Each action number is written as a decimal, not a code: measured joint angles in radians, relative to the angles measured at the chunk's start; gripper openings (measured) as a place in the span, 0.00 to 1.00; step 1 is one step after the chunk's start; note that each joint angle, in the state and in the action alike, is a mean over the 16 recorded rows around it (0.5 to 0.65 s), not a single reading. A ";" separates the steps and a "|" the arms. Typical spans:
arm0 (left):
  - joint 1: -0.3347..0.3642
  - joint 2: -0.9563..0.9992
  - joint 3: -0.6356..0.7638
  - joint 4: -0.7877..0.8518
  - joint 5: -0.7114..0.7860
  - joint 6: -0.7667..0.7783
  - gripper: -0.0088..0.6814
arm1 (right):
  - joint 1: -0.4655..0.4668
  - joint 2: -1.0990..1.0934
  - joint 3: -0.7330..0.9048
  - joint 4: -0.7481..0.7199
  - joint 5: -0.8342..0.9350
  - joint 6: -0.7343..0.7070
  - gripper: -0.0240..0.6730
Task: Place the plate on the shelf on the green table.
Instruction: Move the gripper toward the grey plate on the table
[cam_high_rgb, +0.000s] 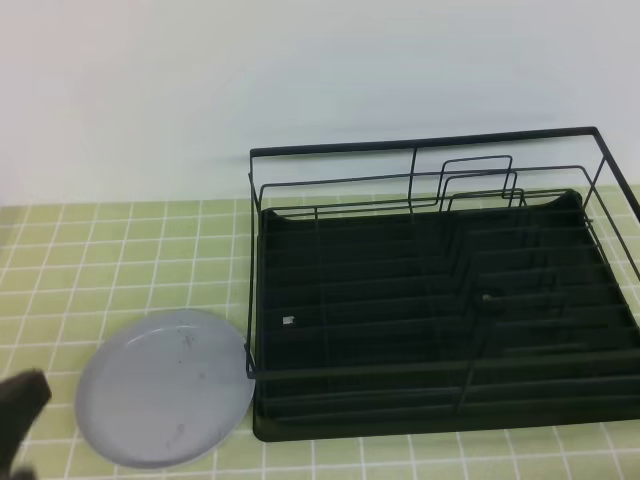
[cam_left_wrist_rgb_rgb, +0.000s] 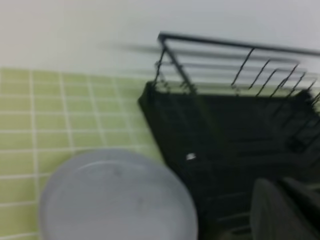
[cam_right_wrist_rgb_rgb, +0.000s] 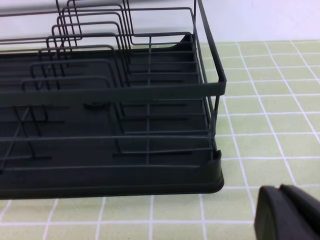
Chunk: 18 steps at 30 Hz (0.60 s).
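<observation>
Both grippers shut, nothing held. Left gripper (cam_high_rgb: 20, 405) is a dark blur at the high view's bottom-left edge, near the plate (cam_high_rgb: 165, 388) but apart from it; right gripper (cam_right_wrist_rgb_rgb: 287, 212) shows only in its own wrist cam, low over the green table (cam_high_rgb: 120, 250), near the shelf (cam_high_rgb: 440, 300) front corner. Plate lies flat on the tiles, rim just beside the shelf's left side. Left wrist cam is blurred: plate (cam_left_wrist_rgb_rgb: 117, 197) w/ shelf (cam_left_wrist_rgb_rgb: 225, 130) behind. Right wrist cam shows upright wire dividers + ribbed tray, no plate
</observation>
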 joint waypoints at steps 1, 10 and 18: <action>0.000 0.042 -0.026 0.040 0.009 -0.009 0.01 | 0.000 0.000 0.000 0.000 0.000 0.000 0.03; 0.000 0.402 -0.219 0.314 0.073 -0.124 0.08 | 0.000 0.000 0.000 0.000 0.000 0.000 0.03; 0.000 0.708 -0.365 0.486 0.192 -0.258 0.36 | 0.000 0.000 0.000 0.000 0.000 0.000 0.03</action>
